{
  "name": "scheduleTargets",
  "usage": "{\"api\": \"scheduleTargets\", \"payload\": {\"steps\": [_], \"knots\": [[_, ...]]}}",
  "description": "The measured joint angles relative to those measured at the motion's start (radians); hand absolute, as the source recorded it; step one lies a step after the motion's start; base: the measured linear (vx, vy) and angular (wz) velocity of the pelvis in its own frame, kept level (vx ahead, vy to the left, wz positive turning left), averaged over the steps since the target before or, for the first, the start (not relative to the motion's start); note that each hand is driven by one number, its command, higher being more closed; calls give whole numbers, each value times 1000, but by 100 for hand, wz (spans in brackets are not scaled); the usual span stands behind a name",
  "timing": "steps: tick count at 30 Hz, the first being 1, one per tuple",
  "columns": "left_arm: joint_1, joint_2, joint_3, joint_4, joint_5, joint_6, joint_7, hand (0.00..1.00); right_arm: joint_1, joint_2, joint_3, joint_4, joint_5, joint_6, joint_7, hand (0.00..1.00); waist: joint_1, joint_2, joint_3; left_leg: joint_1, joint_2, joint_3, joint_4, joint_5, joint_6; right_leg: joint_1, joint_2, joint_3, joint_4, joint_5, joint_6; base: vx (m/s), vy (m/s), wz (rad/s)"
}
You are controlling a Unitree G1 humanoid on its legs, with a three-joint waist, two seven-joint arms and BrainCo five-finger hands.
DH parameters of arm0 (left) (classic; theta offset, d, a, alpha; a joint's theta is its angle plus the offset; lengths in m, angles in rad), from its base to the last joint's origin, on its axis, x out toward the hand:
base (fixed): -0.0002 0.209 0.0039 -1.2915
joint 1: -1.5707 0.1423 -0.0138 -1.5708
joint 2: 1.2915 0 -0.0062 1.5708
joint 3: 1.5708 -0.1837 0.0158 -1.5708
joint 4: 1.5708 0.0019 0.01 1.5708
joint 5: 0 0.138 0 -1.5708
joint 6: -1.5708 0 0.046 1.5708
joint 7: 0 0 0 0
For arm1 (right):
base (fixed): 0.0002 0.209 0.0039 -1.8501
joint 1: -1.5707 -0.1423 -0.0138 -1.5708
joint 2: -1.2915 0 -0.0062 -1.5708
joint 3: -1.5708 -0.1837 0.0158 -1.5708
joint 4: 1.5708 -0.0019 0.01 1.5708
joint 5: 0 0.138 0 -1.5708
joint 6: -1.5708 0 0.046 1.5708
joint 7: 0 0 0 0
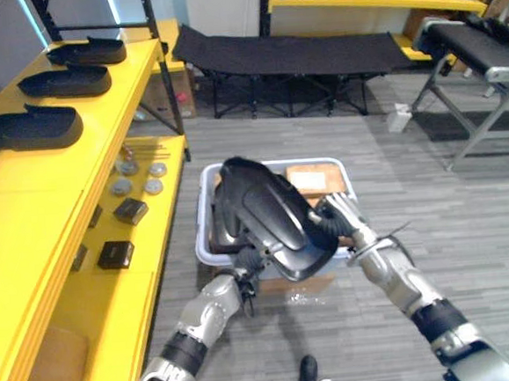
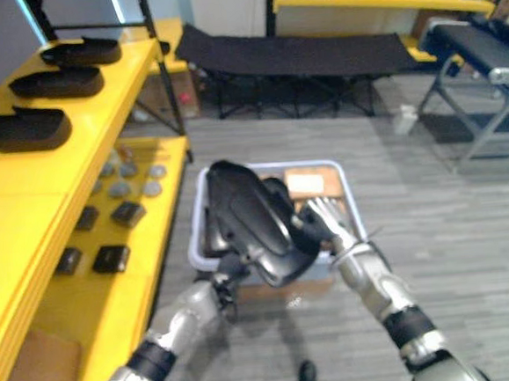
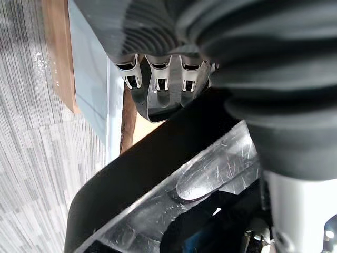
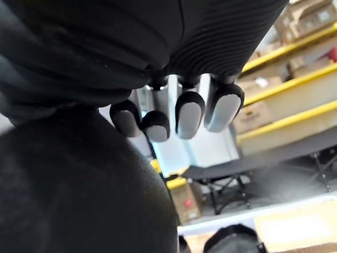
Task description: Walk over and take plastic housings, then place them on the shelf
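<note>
Over grey plank flooring [image 1: 434,229], a black plastic housing [image 1: 270,216] hung above the pale plastic bin [image 1: 204,203], pressed between the straight-fingered right hand [image 1: 340,217] and the left hand [image 1: 243,269], grip untellable, so carrying it to the yellow shelf [image 1: 25,191] seemed next.

3 housings [image 1: 62,81] on shelf [image 1: 100,136] at left, bin [image 1: 204,199] ahead, 1 housing [image 1: 270,220] above it, cot [image 1: 288,57] behind

Grey plank floor [image 1: 469,226], yellow shelving [image 1: 26,200] at left; black folding cot [image 1: 288,57] behind
</note>
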Motion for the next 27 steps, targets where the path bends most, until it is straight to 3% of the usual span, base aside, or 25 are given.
{"api": "scheduleTargets", "payload": {"steps": [6,7,15,20,27], "knots": [[7,-7,-3,0,-2,-4,-2,0,12,1,17,3,1,-3,0,100,0,0,0,-1,2,0,-2,1,-1,1,1,0,0,-1,0,0,0,0],[12,-6,-3,0,-3,-7,-2,100,14,2,18,3,1,-4,1,100,0,0,0,-1,2,0,-2,1,-2,1,2,0,0,-1,0,0,0,0],[89,-3,3,-1,-1,-83,13,100,62,41,39,11,37,-8,13,100,3,0,0,20,-9,-2,-37,23,-3,4,-6,-6,0,-1,1,1,0,0],[103,1,10,-1,5,-95,46,100,70,61,48,7,50,-39,-6,100,3,0,0,19,-8,-2,-36,23,-3,4,-6,-5,0,-1,2,0,0,0],[103,1,4,-25,13,-123,88,100,87,66,49,-33,83,-44,-26,100,2,0,0,19,-4,2,-35,22,-3,2,-3,-2,0,-1,2,0,0,0]]}}
